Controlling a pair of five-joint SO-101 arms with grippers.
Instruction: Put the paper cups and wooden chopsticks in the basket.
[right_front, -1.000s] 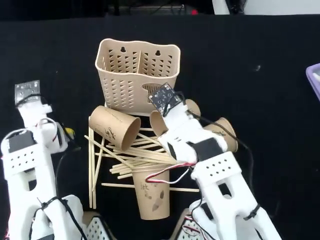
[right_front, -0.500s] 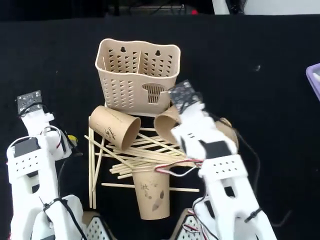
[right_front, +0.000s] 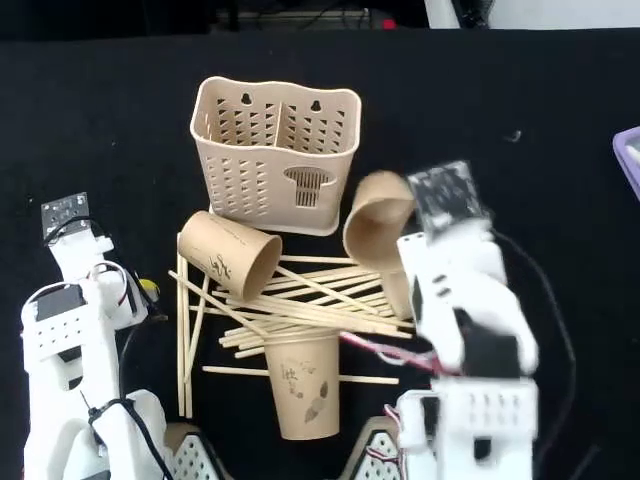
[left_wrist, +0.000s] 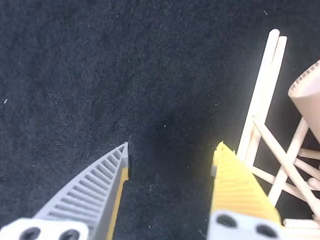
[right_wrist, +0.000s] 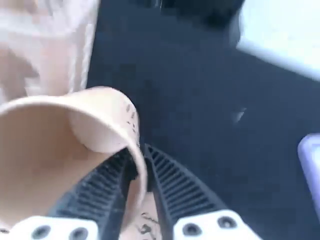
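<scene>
A: State of right gripper?
B: Clamped on the wall of a paper cup — cup tilted, just beside the basket.
A: And left gripper?
B: Jaws wide — low over the black table, next to the chopsticks.

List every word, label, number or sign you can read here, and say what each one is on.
No text can be read.
Nearest cup: dark print, too small to read.
Lying cup: dark marks, too small to read.
Held cup: dark marks near the rim, blurred.
Basket: no text, only cut-out holes.
</scene>
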